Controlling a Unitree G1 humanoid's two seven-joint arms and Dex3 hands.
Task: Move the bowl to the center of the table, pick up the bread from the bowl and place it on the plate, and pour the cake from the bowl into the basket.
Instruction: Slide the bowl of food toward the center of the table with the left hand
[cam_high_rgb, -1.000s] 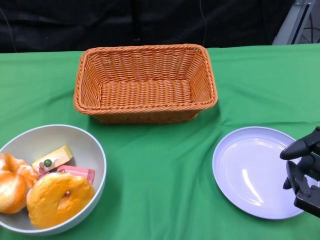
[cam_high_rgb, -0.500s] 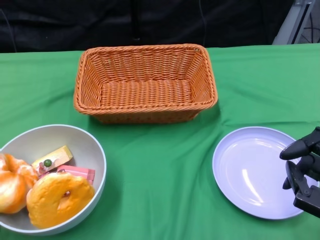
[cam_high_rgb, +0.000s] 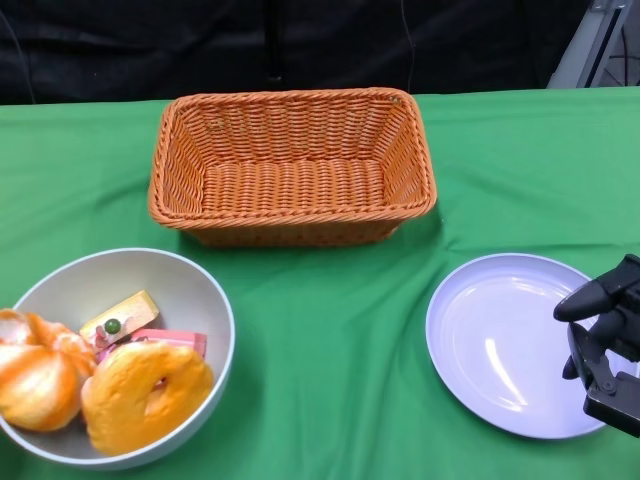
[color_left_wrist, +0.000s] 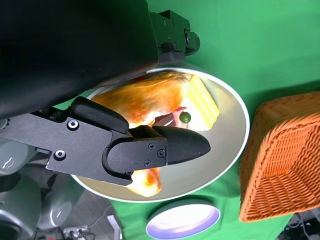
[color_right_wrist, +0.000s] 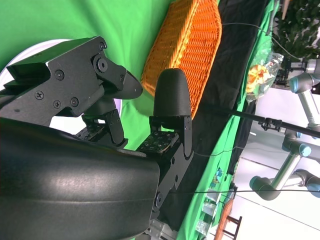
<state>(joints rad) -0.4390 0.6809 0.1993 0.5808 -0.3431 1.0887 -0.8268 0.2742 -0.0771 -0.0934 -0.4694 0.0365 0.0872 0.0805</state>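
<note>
The grey bowl (cam_high_rgb: 205, 295) sits at the table's near left and holds a ring-shaped bread (cam_high_rgb: 145, 395), a glazed bread (cam_high_rgb: 35, 378), a yellow cake slice (cam_high_rgb: 122, 318) and a pink cake piece (cam_high_rgb: 172, 340). The head view does not show my left hand. In the left wrist view my left hand (color_left_wrist: 150, 145) is wide open at the bowl's rim, one finger reaching over the bread (color_left_wrist: 145, 97). My right hand (cam_high_rgb: 605, 345) hovers over the right edge of the lilac plate (cam_high_rgb: 500, 340), fingers nearly closed and holding nothing.
A brown wicker basket (cam_high_rgb: 410, 150) stands at the back centre with nothing in it. Green cloth covers the table, with wrinkles between bowl and plate. A black backdrop lies behind the table's far edge.
The bowl, with its contents, has slid a little to the right, toward the table's middle. My right hand has barely moved.
</note>
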